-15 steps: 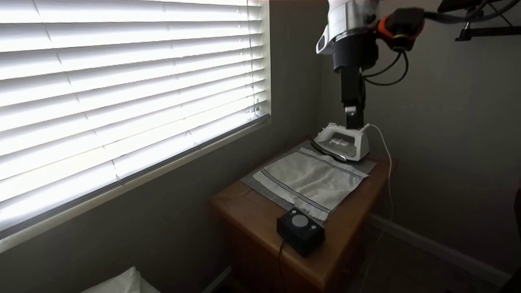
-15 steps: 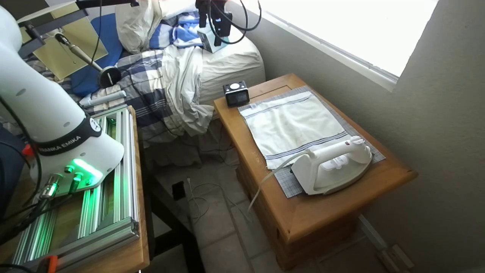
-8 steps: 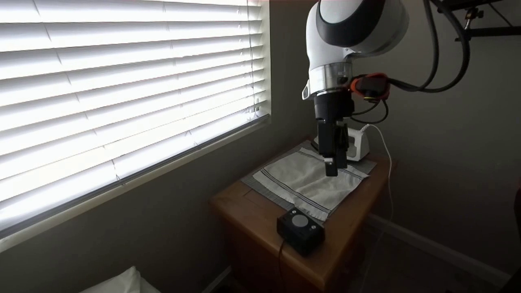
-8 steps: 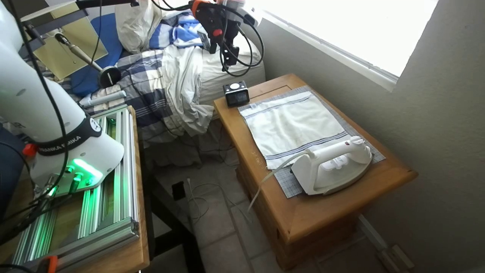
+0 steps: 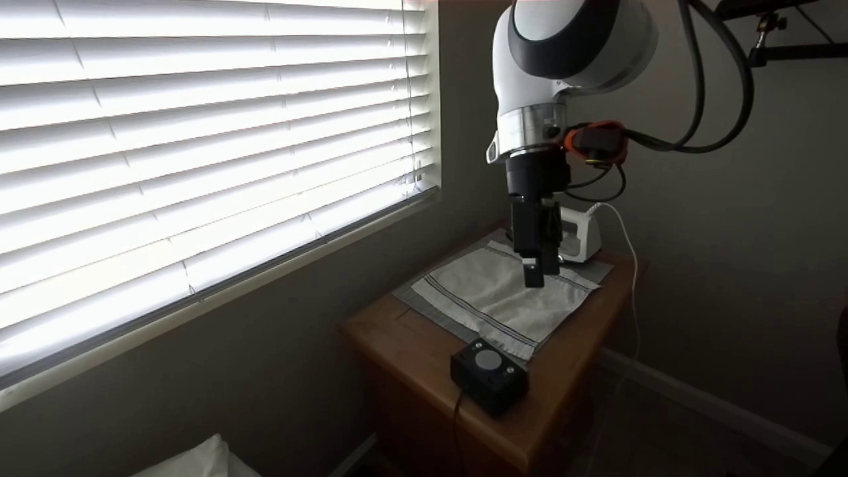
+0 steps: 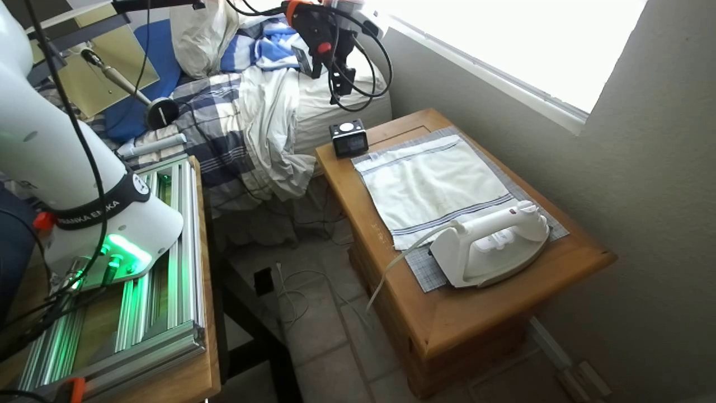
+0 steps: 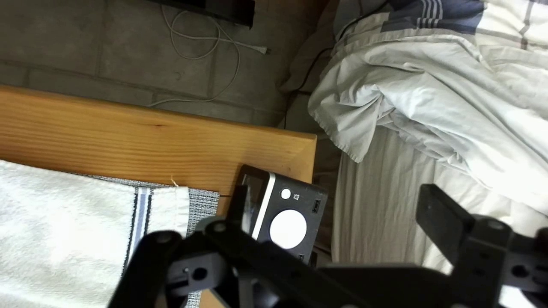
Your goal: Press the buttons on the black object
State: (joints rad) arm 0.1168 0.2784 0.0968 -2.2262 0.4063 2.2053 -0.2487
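The black object (image 5: 489, 387) is a small boxy device standing on the wooden nightstand (image 6: 475, 313), near the end by the bed. It also shows in an exterior view (image 6: 350, 143) and in the wrist view (image 7: 310, 214). Its top has a large round white button (image 7: 287, 229) and a small white button (image 7: 285, 193). A second small button (image 5: 509, 370) is hidden behind the gripper in the wrist view. My gripper (image 7: 338, 209) is open and empty, with its jaws wide apart. It hangs above the object, apart from it, in both exterior views (image 5: 542, 275) (image 6: 327, 87).
A white iron (image 6: 492, 246) stands at the nightstand's far end, its cord (image 6: 386, 274) hanging over the edge. A striped white towel (image 6: 436, 184) lies on a grey mat (image 6: 422, 271). The bed (image 6: 274, 101) and the window wall (image 6: 492, 117) border the nightstand.
My gripper has come nearly straight down at the black object's end. In the last half second it has shifted only slightly. The black object has not moved.
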